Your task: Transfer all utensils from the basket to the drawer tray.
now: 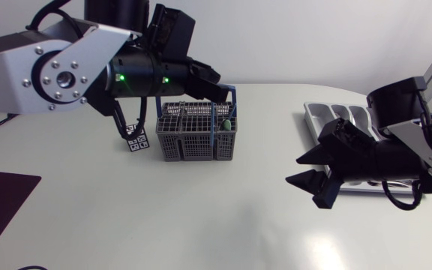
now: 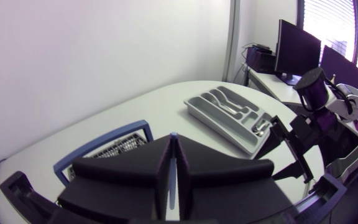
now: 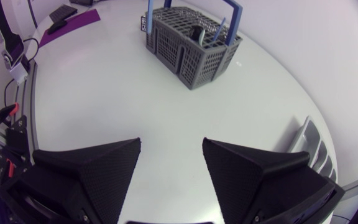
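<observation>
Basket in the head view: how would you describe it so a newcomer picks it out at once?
On the white table, look near the middle, where the left arm's fingers, shut on a thin utensil, hang. The basket there is grey mesh with a blue handle, unlike the solid, flat tray at the right.

The left gripper (image 2: 174, 142) has its fingers pressed together on a thin pale utensil (image 2: 174, 193). From it, the basket (image 2: 114, 149) lies at ten o'clock, the drawer tray (image 2: 219, 127) at one o'clock, and the right gripper (image 2: 294, 149) at two o'clock.
</observation>
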Controlling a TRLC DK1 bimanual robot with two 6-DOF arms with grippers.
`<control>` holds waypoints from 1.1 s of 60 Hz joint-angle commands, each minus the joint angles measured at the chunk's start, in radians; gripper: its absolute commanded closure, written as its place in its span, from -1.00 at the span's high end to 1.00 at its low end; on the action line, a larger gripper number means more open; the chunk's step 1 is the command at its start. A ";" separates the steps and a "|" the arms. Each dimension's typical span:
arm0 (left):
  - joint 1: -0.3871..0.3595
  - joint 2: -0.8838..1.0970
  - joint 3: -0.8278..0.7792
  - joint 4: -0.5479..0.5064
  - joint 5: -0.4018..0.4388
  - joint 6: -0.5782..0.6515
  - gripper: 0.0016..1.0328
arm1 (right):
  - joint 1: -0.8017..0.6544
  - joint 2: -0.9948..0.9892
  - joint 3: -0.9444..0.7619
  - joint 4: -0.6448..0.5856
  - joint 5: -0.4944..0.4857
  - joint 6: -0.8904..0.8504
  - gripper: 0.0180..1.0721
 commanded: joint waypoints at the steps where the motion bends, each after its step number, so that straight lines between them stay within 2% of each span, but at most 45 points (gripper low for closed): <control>1: 0.009 0.013 0.060 -0.047 0.069 -0.062 -0.93 | 0.053 -0.013 0.047 0.017 -0.013 0.087 0.39; 11: 0.035 0.071 0.102 -0.122 0.243 -0.140 -0.93 | 0.134 0.021 0.111 0.034 -0.056 0.196 0.39; 23: 0.052 0.124 0.129 -0.167 0.368 -0.183 -0.93 | 0.165 0.102 0.169 0.071 -0.123 0.287 0.39; 42: 0.050 0.139 0.133 -0.167 0.408 -0.202 -0.93 | 0.218 0.211 0.229 0.095 -0.166 0.373 0.36; 52: 0.047 0.139 0.133 -0.165 0.412 -0.203 -0.93 | 0.238 0.246 0.244 0.109 -0.168 0.393 -0.18; 60: 0.044 0.139 0.129 -0.165 0.415 -0.205 -0.93 | 0.249 0.255 0.247 0.111 -0.168 0.396 -0.53; 66: 0.043 0.139 0.129 -0.165 0.415 -0.209 -0.93 | 0.258 0.258 0.244 0.124 -0.168 0.400 -0.65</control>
